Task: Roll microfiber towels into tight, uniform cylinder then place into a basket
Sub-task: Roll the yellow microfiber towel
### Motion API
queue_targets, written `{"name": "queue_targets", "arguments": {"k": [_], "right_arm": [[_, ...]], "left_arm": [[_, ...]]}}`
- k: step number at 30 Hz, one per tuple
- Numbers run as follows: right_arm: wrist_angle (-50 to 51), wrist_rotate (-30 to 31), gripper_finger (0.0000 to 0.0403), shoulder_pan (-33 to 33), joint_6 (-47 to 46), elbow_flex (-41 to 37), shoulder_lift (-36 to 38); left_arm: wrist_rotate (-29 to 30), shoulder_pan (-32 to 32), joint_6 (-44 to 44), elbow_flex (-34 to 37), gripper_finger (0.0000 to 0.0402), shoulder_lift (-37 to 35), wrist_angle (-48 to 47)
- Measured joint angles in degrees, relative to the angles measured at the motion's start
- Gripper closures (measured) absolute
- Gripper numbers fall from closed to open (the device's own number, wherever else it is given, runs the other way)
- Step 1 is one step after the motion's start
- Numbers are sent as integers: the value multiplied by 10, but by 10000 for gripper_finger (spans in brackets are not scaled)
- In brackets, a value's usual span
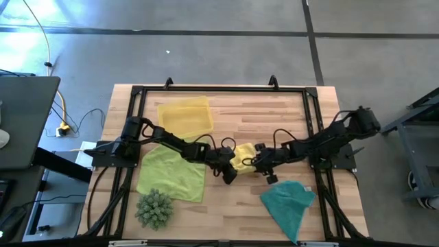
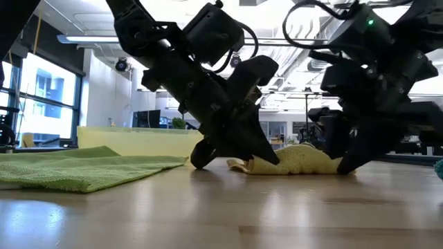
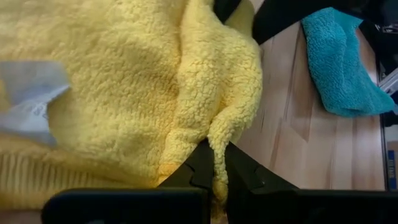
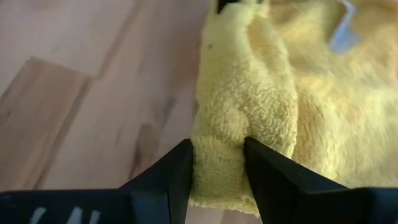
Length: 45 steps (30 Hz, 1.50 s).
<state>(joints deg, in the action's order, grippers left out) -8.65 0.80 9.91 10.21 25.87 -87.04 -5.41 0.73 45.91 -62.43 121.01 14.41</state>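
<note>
Now we work the fluffy yellow microfiber towel (image 1: 241, 156) at mid-table from both ends: left gripper (image 3: 214, 177) clamps a thin fold, right gripper (image 4: 219, 163) is still part open around a thicker bunch. Rolling looks barely begun; next we likely need a tight, even tuck.

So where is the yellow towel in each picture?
High view: yellow towel at table middle, between left gripper and right gripper.
Low view: towel low, right of centre.
Left wrist view: towel fills most.
Right wrist view: towel at right.
Shared landmark: teal towel, also in the left wrist view.
</note>
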Motion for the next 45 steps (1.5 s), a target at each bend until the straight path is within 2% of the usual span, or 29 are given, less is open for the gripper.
{"name": "queue_targets", "arguments": {"k": [4,7,11,14,19,25,28,35,38,41,45], "right_arm": [[-6,9,279,-4,-37,1,-21],[-13,17,314,-4,-53,2,-30],[-18,19,380,-6,-72,2,-31],[-21,-5,393,-7,-73,2,-31],[-26,-109,398,-29,-105,3,-32],[-32,-274,400,-88,-188,-1,-35],[-37,-329,400,-115,-243,-2,-35],[-42,-345,400,-148,-371,0,-33],[-44,-347,400,-157,-394,0,-33],[-41,-349,400,-163,-403,0,-33],[-40,-347,400,-164,-403,0,-33]], "left_arm": [[-24,0,-4,0,393,-4,-6],[-30,-1,-25,1,384,-12,-18],[-35,-1,-54,3,358,-29,-38],[-38,-5,-90,5,337,-42,-59],[-20,-10,-167,4,309,-71,-128],[15,-7,-285,7,291,-104,-167],[50,5,-340,5,290,-125,-172],[146,64,-517,4,292,-127,-115],[192,86,-589,4,293,-108,-79],[253,99,-610,3,292,-91,-39],[306,95,-580,5,283,-72,-42]]}}
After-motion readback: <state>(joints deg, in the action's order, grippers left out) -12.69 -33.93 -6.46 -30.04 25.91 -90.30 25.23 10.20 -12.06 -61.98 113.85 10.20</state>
